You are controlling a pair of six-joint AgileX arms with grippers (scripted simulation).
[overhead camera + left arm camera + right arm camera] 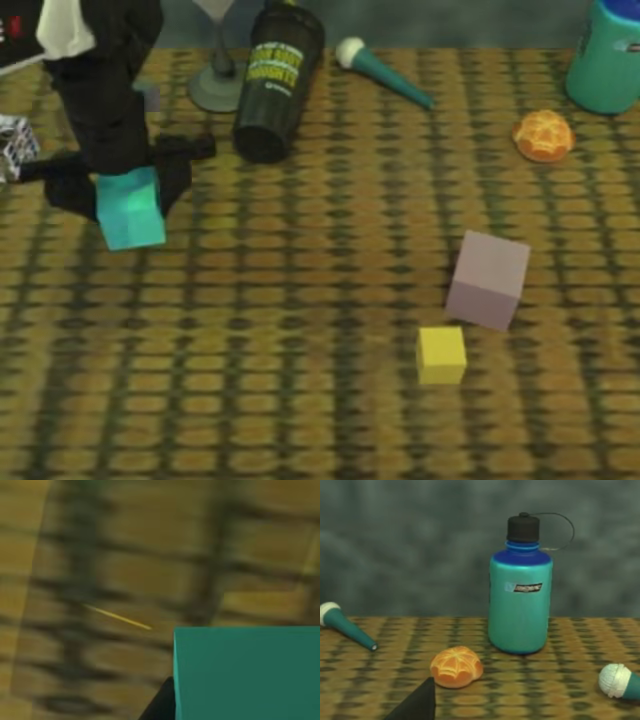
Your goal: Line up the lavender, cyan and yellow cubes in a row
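Here the left gripper (128, 195) holds the cyan cube (131, 208) at the bench's (300, 400) far left.
Lavender cube (489, 279) and yellow cube (441, 354) sit nearly touching, well off rightward.

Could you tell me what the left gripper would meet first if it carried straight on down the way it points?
Probably the table: the left gripper points downward, gripping the cyan cube, with only patterned surface visible beneath.
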